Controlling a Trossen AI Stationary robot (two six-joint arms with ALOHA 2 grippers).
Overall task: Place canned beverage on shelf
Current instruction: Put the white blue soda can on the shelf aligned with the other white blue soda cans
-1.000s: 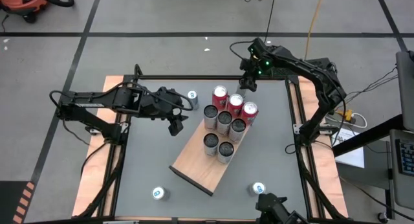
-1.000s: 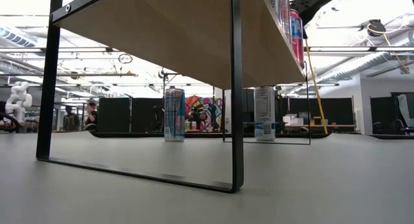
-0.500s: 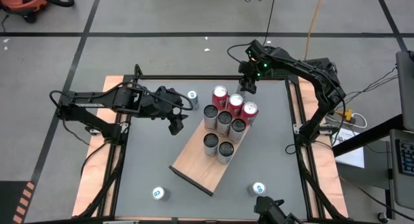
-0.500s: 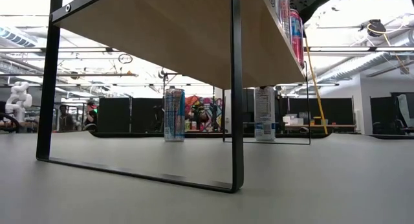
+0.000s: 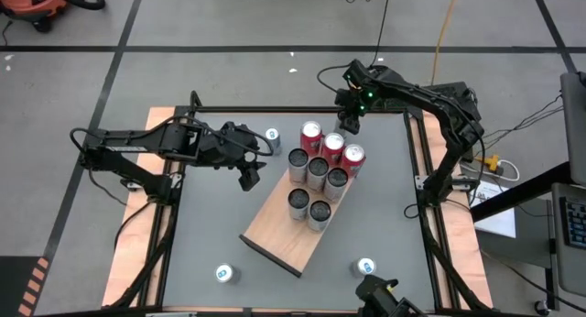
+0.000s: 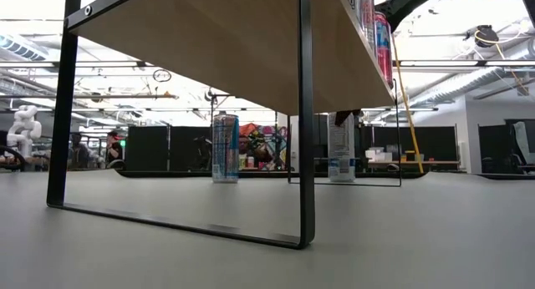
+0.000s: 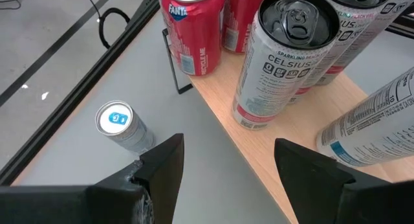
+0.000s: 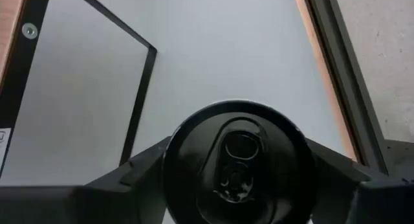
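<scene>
A white canned beverage point(image 6: 340, 147) with a dark top point(image 8: 236, 156) stands upright on the grey table near its far edge, just beyond the shelf. My right gripper point(image 5: 348, 123) is down over it, closing on it, and hides it in the high view. The shelf point(image 5: 279, 235), a light-brown board on black frames, carries several cans, red ones point(image 5: 311, 134) at its far end. My left gripper point(image 5: 249, 173) hangs open at the shelf's left side, holding nothing. Its fingers point(image 7: 165, 162) frame grey table and the board's edge. My right gripper has the can's upper wall point(image 8: 169, 169) just below the rim between its two fingers, one on each side. The fingers come from above, slanting steeply down. The can stands upright with its base on the table point(image 6: 340, 179).
A blue-topped can point(image 5: 272, 136) stands on the table left of the shelf's far end. Two more cans point(image 5: 225, 274) point(image 5: 365, 267) stand near the table's near edge. The shelf's black frame point(image 8: 139, 94) runs close beside the white can.
My right gripper has come down a little over the white can. In the low view a dark fingertip now shows at the can's top, where none showed before. The can has stayed in place on the table.
</scene>
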